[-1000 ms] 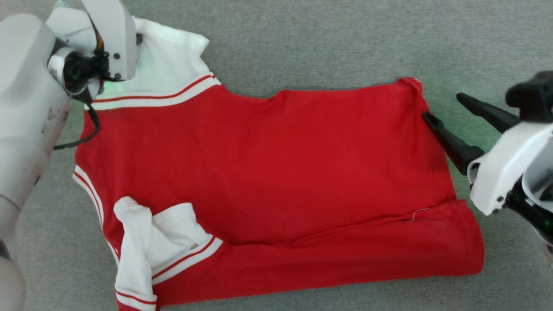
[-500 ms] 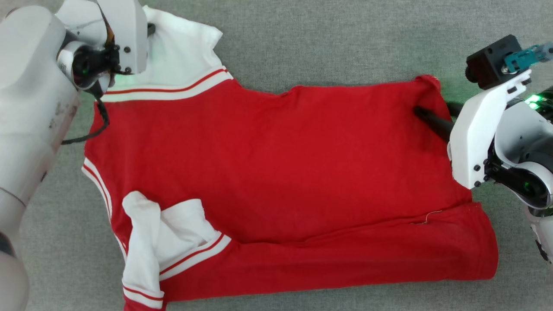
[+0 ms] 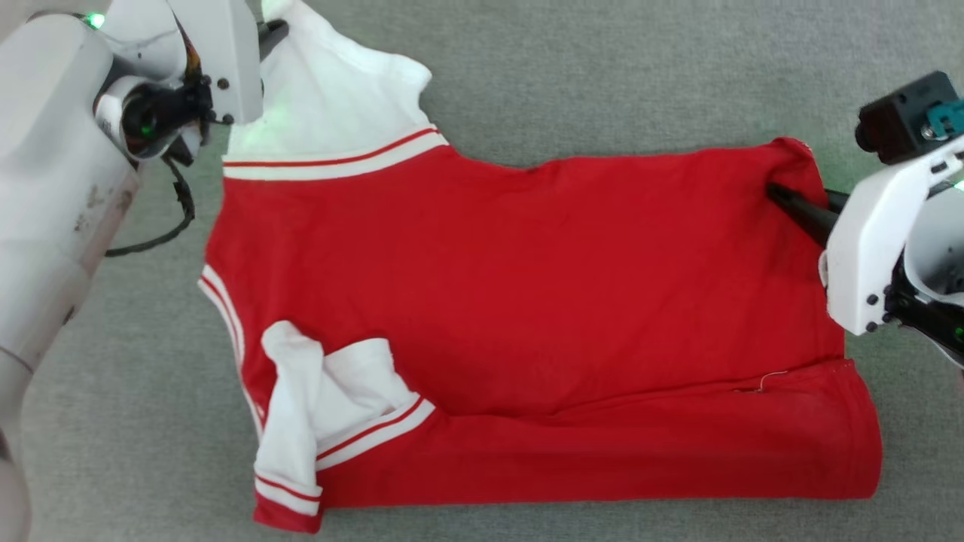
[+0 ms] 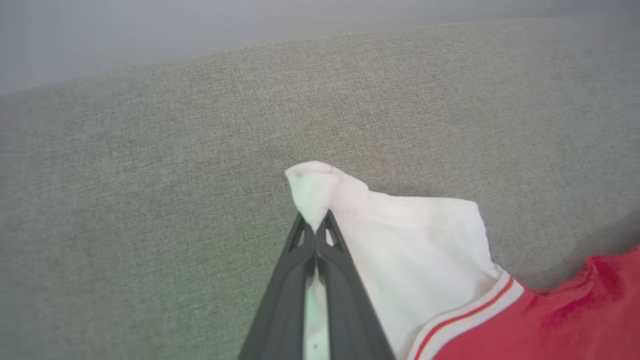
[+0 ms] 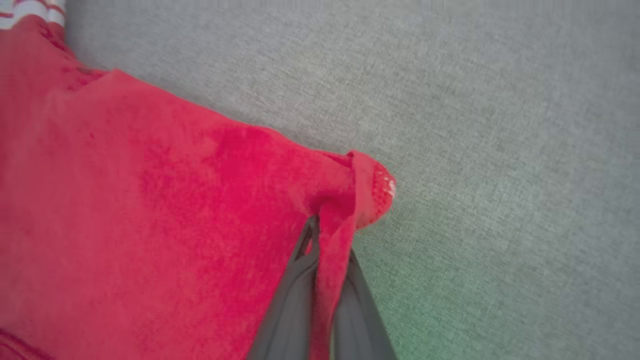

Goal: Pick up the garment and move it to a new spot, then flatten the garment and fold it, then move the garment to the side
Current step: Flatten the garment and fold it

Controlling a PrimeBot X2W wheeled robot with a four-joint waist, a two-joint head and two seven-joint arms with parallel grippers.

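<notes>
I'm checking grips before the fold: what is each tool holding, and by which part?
Both hold the jersey. The left tool pinches the tip of the far white sleeve; the right tool pinches the far red hem corner.

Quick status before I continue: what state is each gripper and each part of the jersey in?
Left gripper: shut, pinching the far sleeve's tip.
Right gripper: shut on the jersey's far hem corner.
Jersey: spread flat, near edge folded over.
Far sleeve: stretched outward.
Near sleeve: crumpled onto the body.
</notes>
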